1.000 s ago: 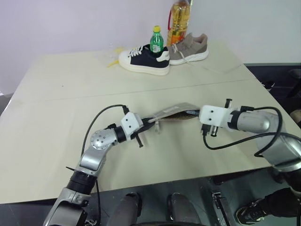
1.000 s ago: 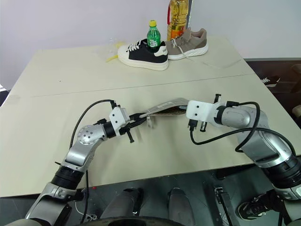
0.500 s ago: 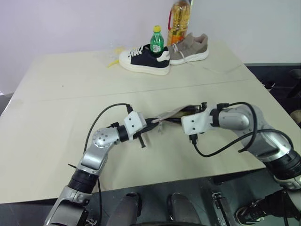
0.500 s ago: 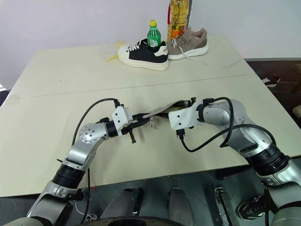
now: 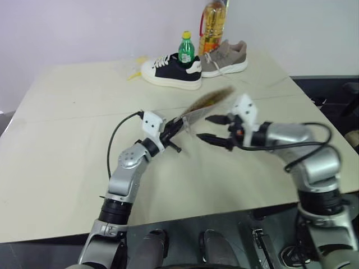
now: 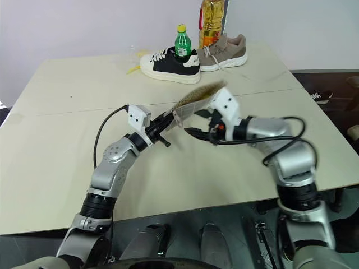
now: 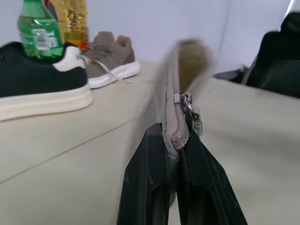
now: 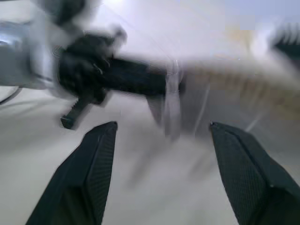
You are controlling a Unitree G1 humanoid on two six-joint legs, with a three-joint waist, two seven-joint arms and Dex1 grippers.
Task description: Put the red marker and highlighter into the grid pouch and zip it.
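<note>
The grid pouch [image 5: 207, 103] is a grey fabric pouch, lifted off the table and tilted, its far end up in the air. My left gripper [image 5: 176, 128] is shut on the pouch's near end, next to the zipper pull [image 7: 187, 101]. My right gripper [image 5: 209, 128] is open just right of the left gripper and below the pouch, with nothing between its fingers [image 8: 98, 154]. In the right wrist view the left gripper [image 8: 117, 77] lies straight ahead, with the blurred pouch [image 8: 243, 84] beside it. The red marker and the highlighter are out of view.
At the back of the beige table [image 5: 67, 140] stand a black and white shoe [image 5: 171, 70], a grey shoe [image 5: 227, 56], a green bottle [image 5: 186, 49] and a tall oil bottle [image 5: 215, 25]. A small yellow scrap [image 5: 134, 73] lies left of the shoes.
My right gripper left the pouch's far end, opened and swung left to just beside the left gripper. The left gripper rose and rolled, lifting the pouch higher.
</note>
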